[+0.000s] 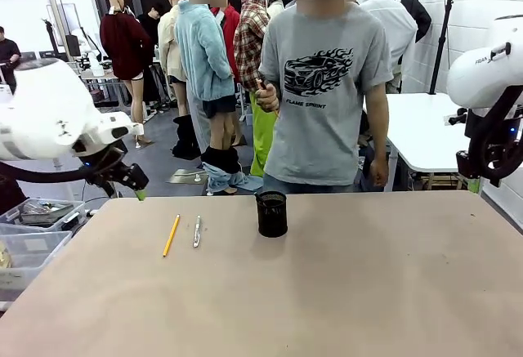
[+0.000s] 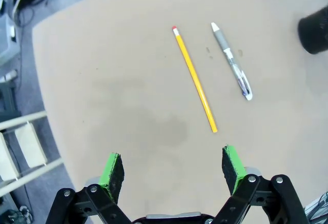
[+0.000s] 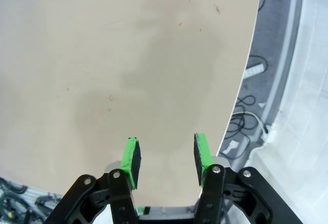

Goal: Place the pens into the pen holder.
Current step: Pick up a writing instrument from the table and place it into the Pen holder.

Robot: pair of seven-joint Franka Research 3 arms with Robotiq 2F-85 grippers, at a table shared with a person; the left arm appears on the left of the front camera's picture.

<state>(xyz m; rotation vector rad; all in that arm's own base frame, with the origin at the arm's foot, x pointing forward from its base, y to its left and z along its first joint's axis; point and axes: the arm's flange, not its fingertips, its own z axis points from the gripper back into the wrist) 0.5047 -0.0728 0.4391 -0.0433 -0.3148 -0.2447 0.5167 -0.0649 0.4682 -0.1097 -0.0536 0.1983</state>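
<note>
The left gripper (image 2: 171,155) hangs above the left part of the table (image 1: 343,292) with its green pads set wide apart and nothing between them. In its wrist view the yellow pencil (image 2: 195,79) lies flat on the table just ahead of it. The pencil's near tip sits close in front of one pad (the one on the picture's right), and its eraser end points away. The silver pen (image 2: 231,61) lies flat beside the pencil, a little farther from the gripper, roughly parallel to it and not touching it. The pen holder (image 2: 313,29) shows at the upper right edge of that view, beyond the pen and apart from it.

From the front, pencil and pen lie side by side left of the table's middle. The black holder stands upright to their right, near the far edge, with no pen in it. A person (image 1: 327,87) in a grey T-shirt stands behind the far edge.

The right gripper (image 3: 165,139) is over the table's right edge, well apart from both pens and the holder. Its pads stand partly apart (a narrower gap than the left's) and hold nothing, with bare table below them.
</note>
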